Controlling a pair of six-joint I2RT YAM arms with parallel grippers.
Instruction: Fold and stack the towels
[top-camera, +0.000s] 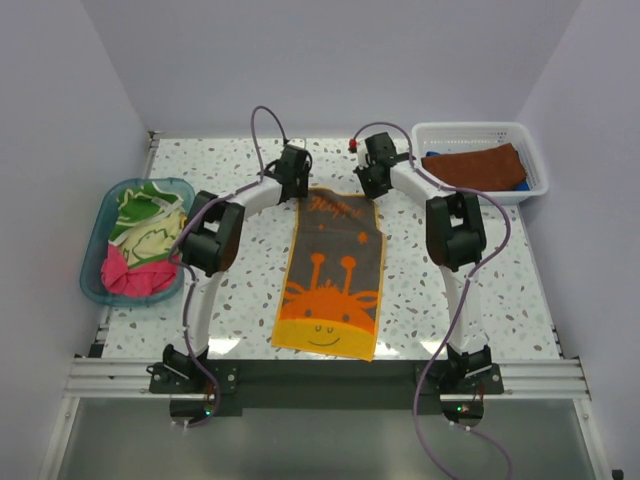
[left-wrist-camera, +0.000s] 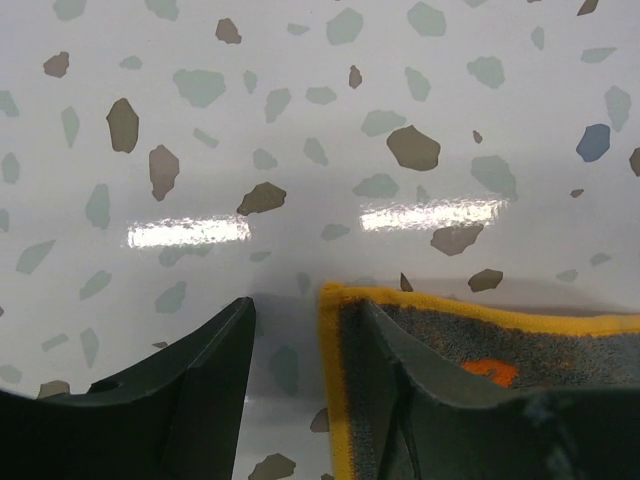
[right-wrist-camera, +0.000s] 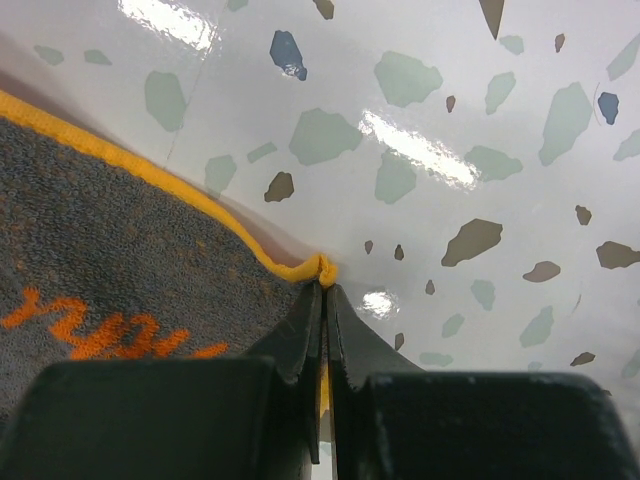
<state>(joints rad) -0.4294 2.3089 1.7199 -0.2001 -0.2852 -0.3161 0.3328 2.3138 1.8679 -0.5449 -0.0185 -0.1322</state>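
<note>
Flat in the middle of the table lies the grey terry towel with an orange giraffe and yellow border (top-camera: 335, 270), its long side running near to far. The right claw (right-wrist-camera: 325, 290) is pinched tight on its far right corner, the yellow hem bunched at the tips. The left claw (left-wrist-camera: 305, 305) stands parted at the far left corner, one finger over the cloth, the other over the speckled white tabletop (left-wrist-camera: 300, 100), gripping nothing. Far right, a rust-brown towel (top-camera: 475, 165) sits in the white plastic mesh basket (top-camera: 480, 130).

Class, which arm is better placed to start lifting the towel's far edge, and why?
Right. The right gripper is shut on the towel at its corner; the left gripper stands open over the other corner, gripping nothing yet.
</note>
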